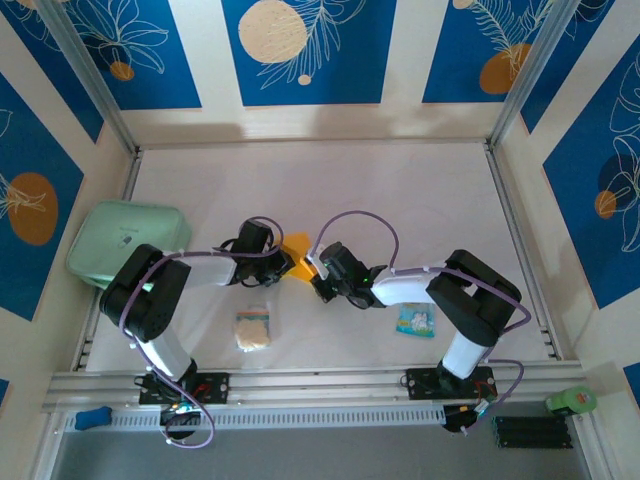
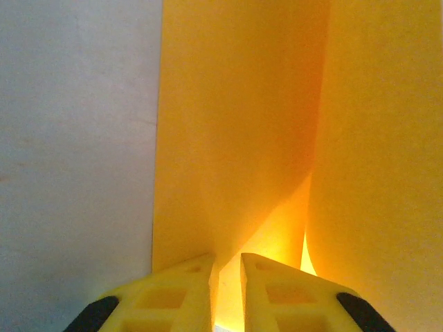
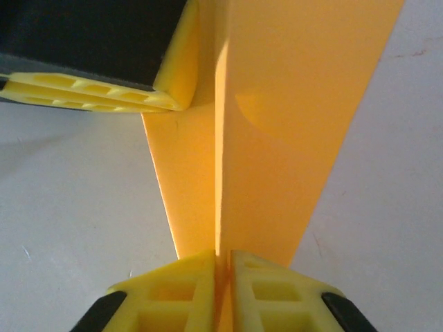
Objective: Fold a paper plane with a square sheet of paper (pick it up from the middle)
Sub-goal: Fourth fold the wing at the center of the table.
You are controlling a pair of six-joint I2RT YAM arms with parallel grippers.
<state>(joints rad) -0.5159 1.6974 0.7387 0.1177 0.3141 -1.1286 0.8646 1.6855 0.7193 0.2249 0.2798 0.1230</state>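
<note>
The square sheet of paper (image 1: 297, 246) is orange-yellow and lies on the table's middle, between my two grippers. In the left wrist view the paper (image 2: 235, 124) stands in folded layers, and my left gripper (image 2: 227, 266) is slightly open around a flap of it that runs into the narrow gap. My right gripper (image 3: 223, 257) is shut on the paper (image 3: 277, 124) along a straight crease. The left gripper's finger (image 3: 90, 93) touches the paper's far corner. Whether the folds make the paper plane's dart shape I cannot tell. From above, the left gripper (image 1: 283, 263) and right gripper (image 1: 314, 266) nearly meet.
A pale green case (image 1: 128, 243) lies at the left edge of the white table (image 1: 300, 180). A beige spongy square (image 1: 254, 328) sits near the left arm's base. A blue-white packet (image 1: 416, 320) lies by the right arm's base. Walls enclose the table on three sides.
</note>
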